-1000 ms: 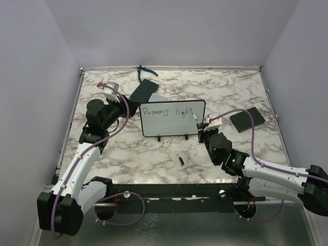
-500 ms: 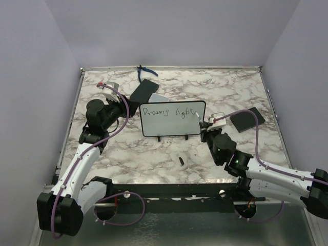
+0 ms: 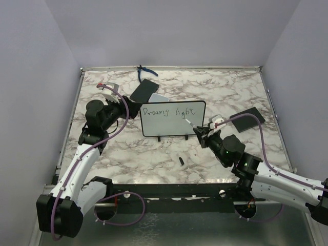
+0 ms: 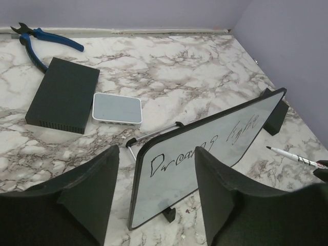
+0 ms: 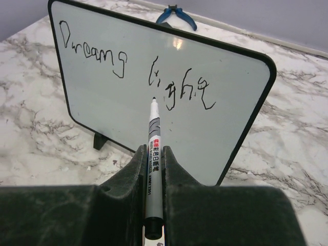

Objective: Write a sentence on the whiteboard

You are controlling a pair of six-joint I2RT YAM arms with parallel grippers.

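The whiteboard [image 3: 172, 119] stands upright on two black feet mid-table, also in the left wrist view [image 4: 205, 154] and the right wrist view [image 5: 128, 118]. The sentence [image 5: 133, 77] reads "Dreamg light" in one line. My right gripper [image 5: 152, 154] is shut on a white marker [image 5: 154, 138], tip pointing at the board just below "light", a little off its surface. In the top view the right gripper [image 3: 201, 134] sits at the board's lower right. My left gripper [image 4: 154, 205] is open and empty, to the left of the board's left edge [image 3: 123, 110].
A black flat box [image 3: 144, 90] and a small grey-white pad [image 3: 159, 97] lie behind the board. Blue pliers [image 3: 145, 72] lie at the back edge. Another black rectangle [image 3: 246, 120] lies right. A small black cap [image 3: 181, 160] lies in front of the board.
My right gripper with the marker has risen a little and turned, its tip swinging left to below "light". The left arm has hardly moved.
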